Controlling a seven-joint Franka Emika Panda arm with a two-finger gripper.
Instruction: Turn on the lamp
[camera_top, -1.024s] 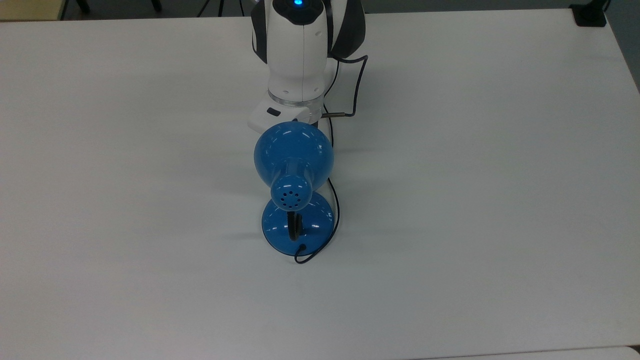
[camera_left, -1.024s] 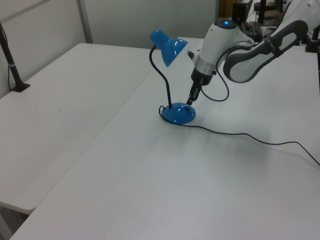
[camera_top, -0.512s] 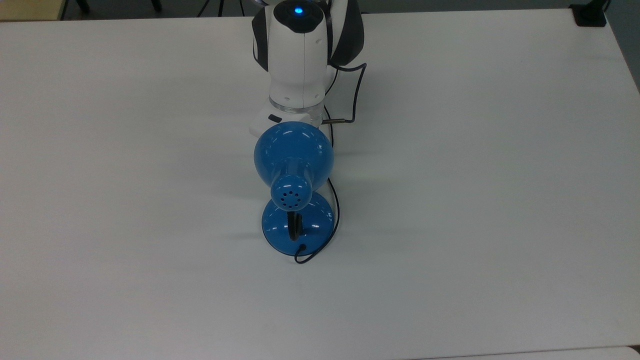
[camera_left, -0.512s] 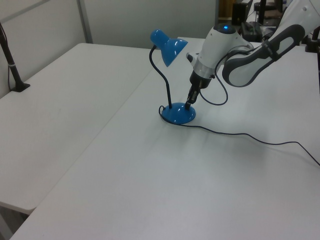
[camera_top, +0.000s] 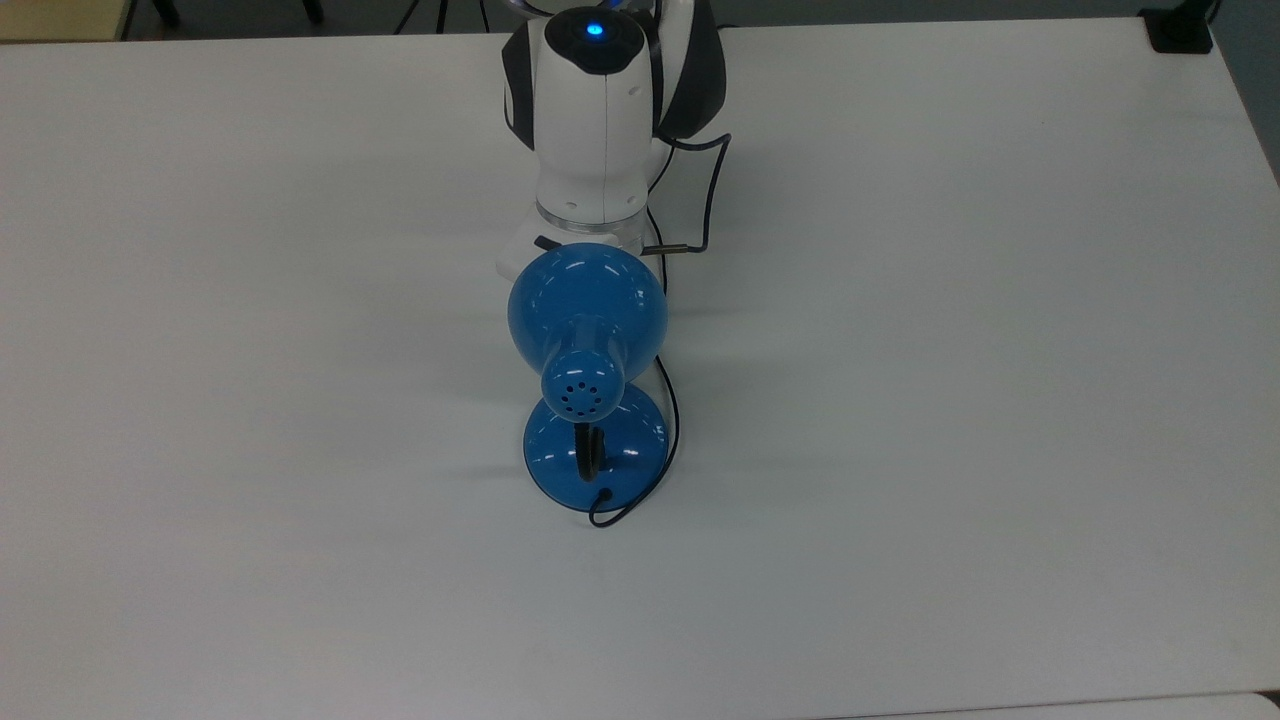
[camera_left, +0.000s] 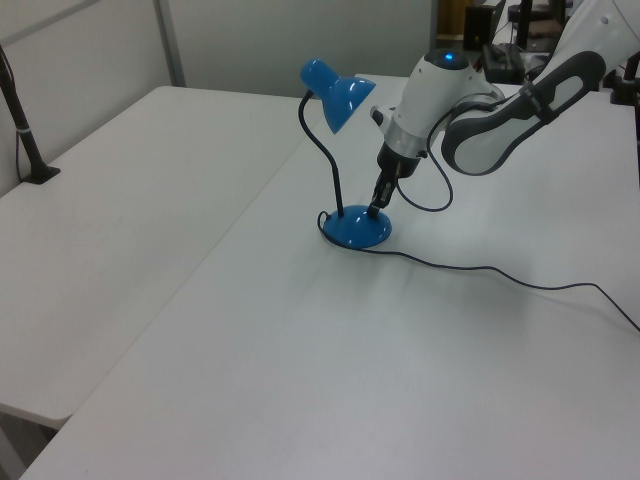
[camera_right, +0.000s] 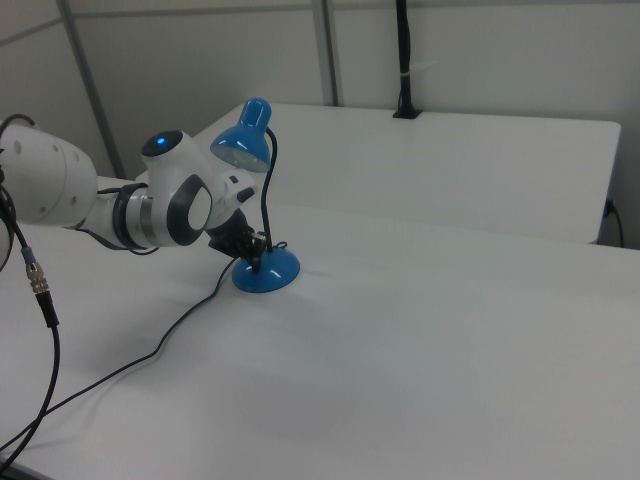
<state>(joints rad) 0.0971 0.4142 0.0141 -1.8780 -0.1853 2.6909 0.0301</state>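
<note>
The lamp stands mid-table: a glossy blue shade (camera_top: 587, 300) with a perforated cap, a black gooseneck and a round blue base (camera_top: 556, 462). In the left view the shade (camera_left: 340, 95) leans toward the arm above the base (camera_left: 352, 232). My gripper (camera_left: 376, 207) points down, its dark fingers together, with the tip touching the top of the base on the left view's right side. The right view has the gripper (camera_right: 250, 256) at the left edge of the base (camera_right: 270, 274), under the shade (camera_right: 245, 142). Nothing is held.
The lamp's thin black cord (camera_left: 480, 270) trails over the white table (camera_left: 300, 380) toward the left view's right. The arm's own cable (camera_top: 712, 190) loops beside the wrist (camera_top: 590, 130). A black clamp post (camera_left: 25, 140) stands at the left view's far left.
The arm has shifted slightly toward the lamp and lowered. The gripper tip was already at the base and has barely moved. The lamp has not moved.
</note>
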